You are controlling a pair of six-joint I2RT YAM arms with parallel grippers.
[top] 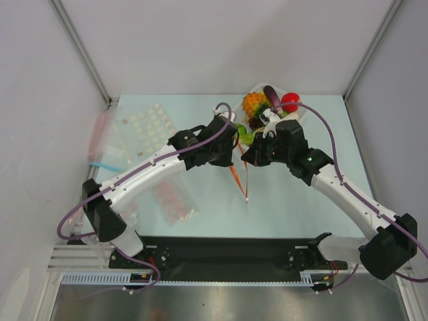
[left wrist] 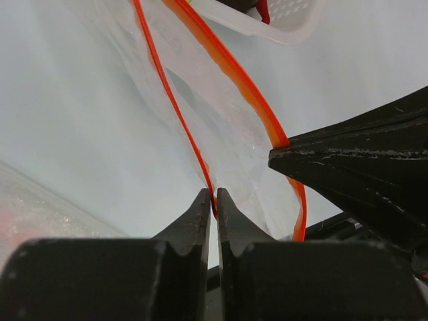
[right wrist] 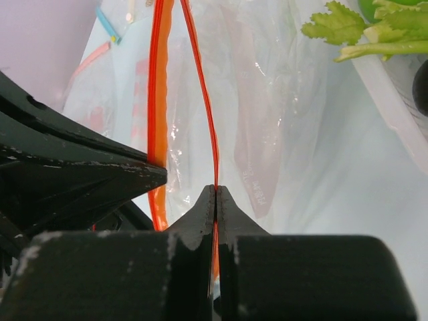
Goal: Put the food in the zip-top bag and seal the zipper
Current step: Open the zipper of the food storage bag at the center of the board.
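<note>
The clear zip-top bag (top: 239,175) hangs between my two grippers above the table. Its orange-red zipper (top: 243,186) trails down towards the near side. My left gripper (top: 233,152) is shut on one lip of the zipper (left wrist: 175,100). My right gripper (top: 247,158) is shut on the other lip (right wrist: 208,120), so the mouth is held apart. The orange pineapple (top: 254,103) and the round red fruit (top: 290,101) sit in a white container (top: 299,115) just behind the grippers. A green piece (top: 245,138) lies by the bag's mouth.
A sheet of white dots (top: 150,124) and a clear packet of pink-red dots (top: 175,200) lie at the left under my left arm. A leafy green stalk (right wrist: 361,30) lies at the container's edge. Frame posts stand at the back corners.
</note>
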